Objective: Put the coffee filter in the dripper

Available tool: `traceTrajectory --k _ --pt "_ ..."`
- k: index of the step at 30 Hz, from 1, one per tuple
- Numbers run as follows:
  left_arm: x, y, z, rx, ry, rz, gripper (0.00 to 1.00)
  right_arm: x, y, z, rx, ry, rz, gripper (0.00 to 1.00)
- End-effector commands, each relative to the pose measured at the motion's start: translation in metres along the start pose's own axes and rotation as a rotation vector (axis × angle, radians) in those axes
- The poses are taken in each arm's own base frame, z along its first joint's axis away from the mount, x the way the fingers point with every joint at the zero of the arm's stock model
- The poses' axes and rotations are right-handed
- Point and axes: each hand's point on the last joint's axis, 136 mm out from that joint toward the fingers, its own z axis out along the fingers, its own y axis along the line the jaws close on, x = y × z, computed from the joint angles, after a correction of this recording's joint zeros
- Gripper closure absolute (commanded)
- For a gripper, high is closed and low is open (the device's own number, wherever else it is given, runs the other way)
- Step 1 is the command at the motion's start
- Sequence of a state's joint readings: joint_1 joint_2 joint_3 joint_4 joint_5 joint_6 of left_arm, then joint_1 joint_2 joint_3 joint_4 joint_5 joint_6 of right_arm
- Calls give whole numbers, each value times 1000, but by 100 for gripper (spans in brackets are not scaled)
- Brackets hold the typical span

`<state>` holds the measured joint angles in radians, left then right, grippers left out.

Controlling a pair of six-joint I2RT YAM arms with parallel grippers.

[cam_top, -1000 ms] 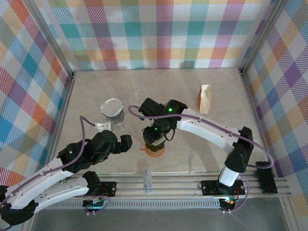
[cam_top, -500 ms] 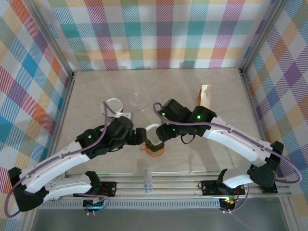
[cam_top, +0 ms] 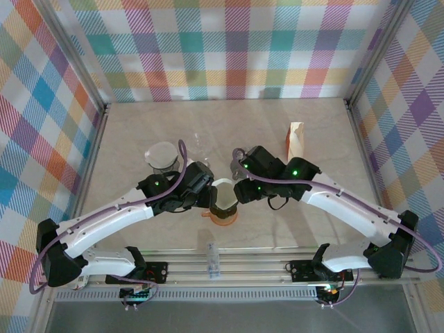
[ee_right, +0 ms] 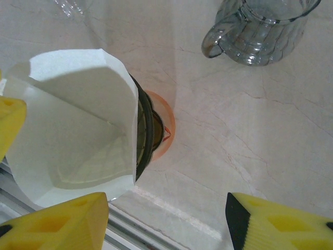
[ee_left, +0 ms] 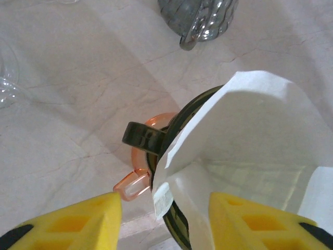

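Note:
A white paper coffee filter (cam_top: 223, 189) stands opened as a cone in the dark dripper (cam_top: 223, 216), which rests on an orange base. My left gripper (cam_top: 207, 196) is just left of it and my right gripper (cam_top: 241, 191) just right. In the left wrist view the filter (ee_left: 255, 135) rises from the dripper's rim (ee_left: 179, 120). The left gripper (ee_left: 164, 224) is open, its yellow fingers straddling the filter's near edge. In the right wrist view the filter (ee_right: 73, 120) fills the dripper (ee_right: 144, 130). The right gripper (ee_right: 166, 224) is open beside it over bare table.
A ribbed glass pitcher (cam_top: 163, 158) stands behind and slightly right of the dripper, seen as the pitcher (ee_left: 205, 18) and the pitcher (ee_right: 260, 28) in the wrist views. An orange-and-white filter pack (cam_top: 296, 141) stands at the back right. A metal rail (cam_top: 215, 260) runs along the near edge.
The left arm has swung in from the near left up to the dripper. The right gripper has shifted from above the dripper to its right side, uncovering the filter.

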<state>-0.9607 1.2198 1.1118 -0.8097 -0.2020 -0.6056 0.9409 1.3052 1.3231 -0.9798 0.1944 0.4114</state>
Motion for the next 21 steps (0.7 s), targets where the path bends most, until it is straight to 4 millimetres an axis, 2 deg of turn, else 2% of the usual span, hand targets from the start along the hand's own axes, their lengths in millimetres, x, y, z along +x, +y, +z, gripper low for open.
traceTrajectory --k 1,8,15,21 --pt "3 7 -10 -11 6 7 56 -9 7 1 -45 -21 2 40" --pt "5 10 -10 -19 5 4 57 -23 21 15 -83 13 -54 47" --pt "6 12 -5 -22 10 -1 57 -30 22 31 -66 36 -72 63" --pt "8 13 1 -22 12 -7 58 -26 23 44 -64 74 -89 79"
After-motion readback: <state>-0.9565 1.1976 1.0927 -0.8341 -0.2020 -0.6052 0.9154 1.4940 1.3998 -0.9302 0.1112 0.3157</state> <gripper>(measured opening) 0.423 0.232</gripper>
